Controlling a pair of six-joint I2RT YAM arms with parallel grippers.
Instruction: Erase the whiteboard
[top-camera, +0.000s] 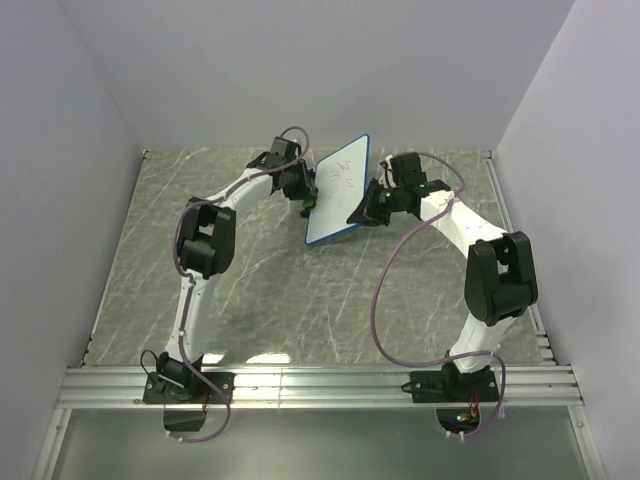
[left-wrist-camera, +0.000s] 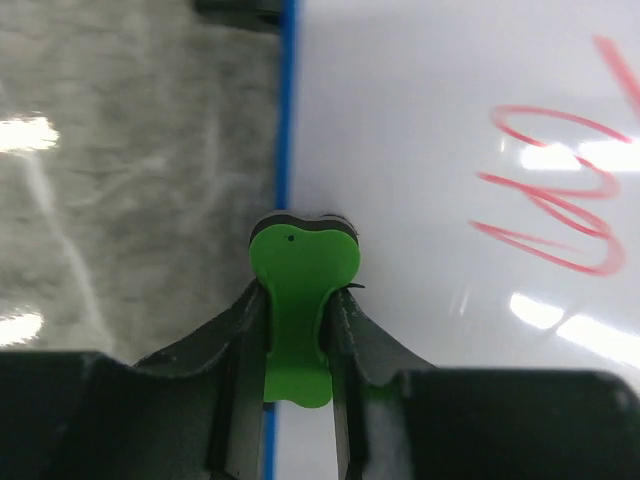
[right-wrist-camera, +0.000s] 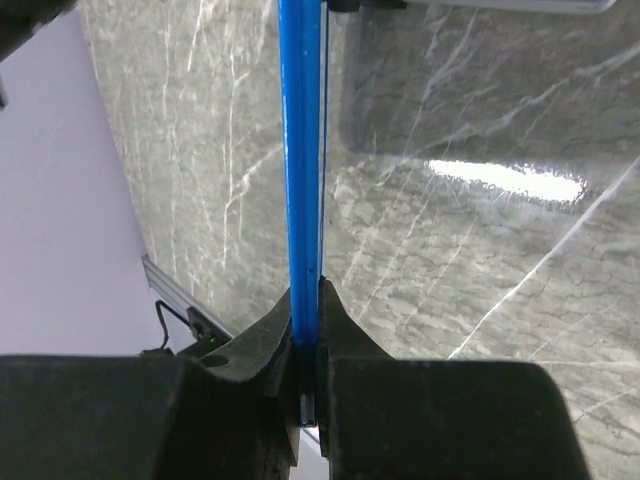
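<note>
Small white blue-rimmed rectangular whiteboard (top-camera: 338, 190): upper centre of top view, tilted. I have the right gripper (right-wrist-camera: 308, 335) clamped on its rim, the left gripper (left-wrist-camera: 297, 305) pinching a green plastic eraser block (left-wrist-camera: 303, 255).

Glossy whiteboard (left-wrist-camera: 420, 120), polished marble-look table (top-camera: 250, 290)

Worktop (top-camera: 250, 290): grey stone-patterned sheet with pale veins, glossy; you get glare patches near the front.
Near edge: ribbed aluminium rail (top-camera: 320, 385) runs its full width.
On it: whiteboard (top-camera: 337, 195) tilted over the mid-far area; contact with worktop not resolvable.
</note>
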